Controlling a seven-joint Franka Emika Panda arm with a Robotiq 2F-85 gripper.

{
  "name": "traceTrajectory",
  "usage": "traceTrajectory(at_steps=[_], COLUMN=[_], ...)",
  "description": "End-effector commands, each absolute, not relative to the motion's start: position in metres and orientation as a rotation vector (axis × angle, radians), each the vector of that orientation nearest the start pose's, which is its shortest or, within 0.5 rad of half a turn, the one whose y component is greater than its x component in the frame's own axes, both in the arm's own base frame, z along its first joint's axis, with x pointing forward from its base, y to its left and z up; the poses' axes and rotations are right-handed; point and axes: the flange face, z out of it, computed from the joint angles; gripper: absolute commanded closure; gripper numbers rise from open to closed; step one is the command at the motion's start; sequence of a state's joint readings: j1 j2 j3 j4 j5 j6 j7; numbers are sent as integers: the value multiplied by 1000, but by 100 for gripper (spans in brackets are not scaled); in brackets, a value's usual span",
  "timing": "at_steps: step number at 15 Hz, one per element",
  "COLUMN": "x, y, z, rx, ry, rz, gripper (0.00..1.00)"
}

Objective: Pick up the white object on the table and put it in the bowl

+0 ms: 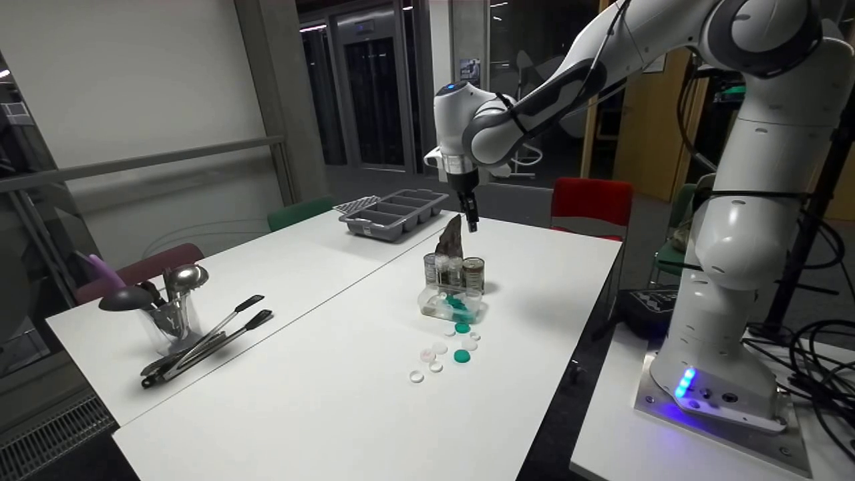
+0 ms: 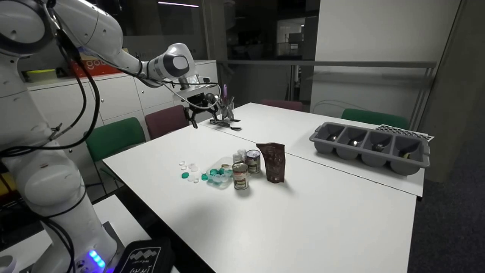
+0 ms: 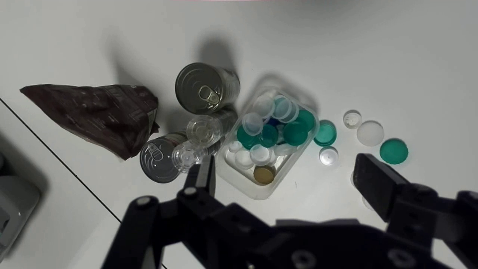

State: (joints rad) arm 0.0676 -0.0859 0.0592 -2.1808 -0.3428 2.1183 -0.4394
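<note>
Several small white and clear caps lie loose on the white table, among them a white cap in the wrist view (image 3: pixel 328 155). White caps also show in both exterior views (image 1: pixel 416 377) (image 2: pixel 193 167). No round bowl shows; a clear plastic container (image 3: pixel 246 189) holds green, white and brown caps. It stands beside the loose caps in both exterior views (image 1: pixel 434 312) (image 2: pixel 218 185). My gripper (image 3: pixel 283 164) is open and empty, with its fingers wide apart. It is raised above the table in both exterior views (image 1: pixel 471 224) (image 2: pixel 205 121). Its right finger partly hides some white caps.
Two cans (image 3: pixel 199 87) (image 3: pixel 158 158), clear small jars (image 3: pixel 204 130) and an upright brown pouch (image 3: pixel 101 114) stand close to the container. Green caps (image 3: pixel 393 151) lie among the white ones. A grey compartment tray (image 2: pixel 352 153) and a utensil cup (image 1: pixel 170 327) with tongs (image 1: pixel 207 344) stand farther off.
</note>
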Motion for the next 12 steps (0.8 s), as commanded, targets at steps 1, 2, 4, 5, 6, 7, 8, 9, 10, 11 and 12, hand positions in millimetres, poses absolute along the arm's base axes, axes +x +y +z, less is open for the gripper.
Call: traceTrajectory(at_steps=[1, 2, 4, 5, 6, 7, 8, 9, 10, 11, 12], x=[519, 519, 519, 519, 521, 524, 529, 532, 536, 540, 544], y=[51, 51, 51, 51, 56, 62, 72, 80, 88, 98, 108], z=[432, 432, 432, 432, 428, 425, 420, 417, 412, 409, 408], rx=[-3206, -3206, -3206, -3206, -3199, -3181, -3146, -3118, -3078, -3032, -2980], ry=[-1248, -1248, -1248, -1248, -1383, -1515, -1595, -1679, -1761, -1840, -1903], rz=[44, 44, 44, 44, 76, 96, 114, 120, 120, 96, 33], gripper=[0, 0, 0, 0, 0, 0, 0, 0, 0, 0, 0])
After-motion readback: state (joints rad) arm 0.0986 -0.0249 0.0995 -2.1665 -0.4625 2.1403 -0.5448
